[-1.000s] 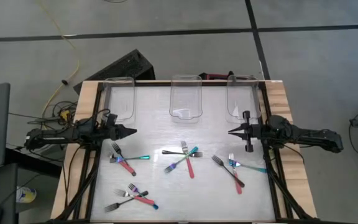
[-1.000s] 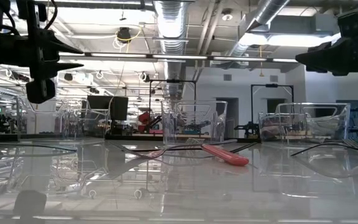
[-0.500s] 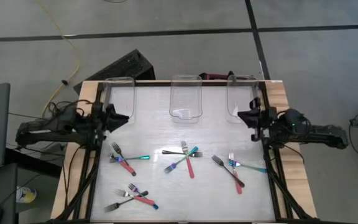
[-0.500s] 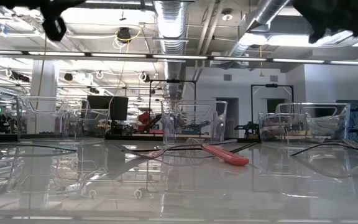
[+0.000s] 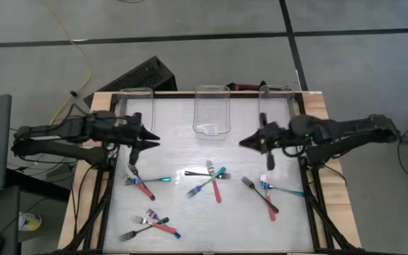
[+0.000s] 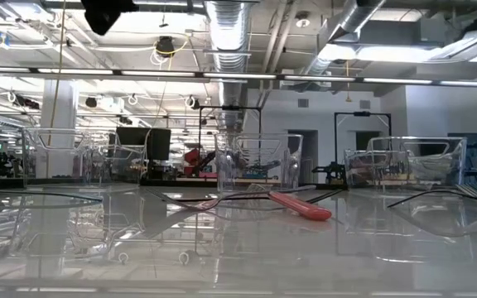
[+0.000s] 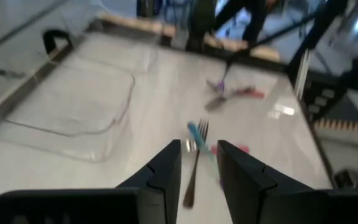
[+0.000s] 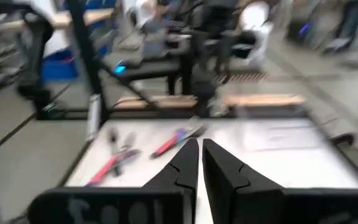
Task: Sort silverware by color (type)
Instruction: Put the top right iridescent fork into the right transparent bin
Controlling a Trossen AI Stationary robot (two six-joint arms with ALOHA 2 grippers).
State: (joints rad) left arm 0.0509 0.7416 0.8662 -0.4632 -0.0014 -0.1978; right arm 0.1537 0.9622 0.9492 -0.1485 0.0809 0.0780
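Likely light, stiff, slick forks [image 5: 207, 181] lying crossed, best pinched mid-handle; left gripper [image 5: 149, 139] slightly parted and empty, right gripper [image 5: 244, 144] nearly closed, empty.

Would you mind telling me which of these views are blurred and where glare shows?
Right wrist view: heavily smeared, the forks only streaks of colour. Left wrist view: softer blur, a fork beyond the jaws still readable. Low view: sharp, the table glossy, mirroring ceiling lights and the clear bins. High view: sharp, mild sheen on the tabletop.
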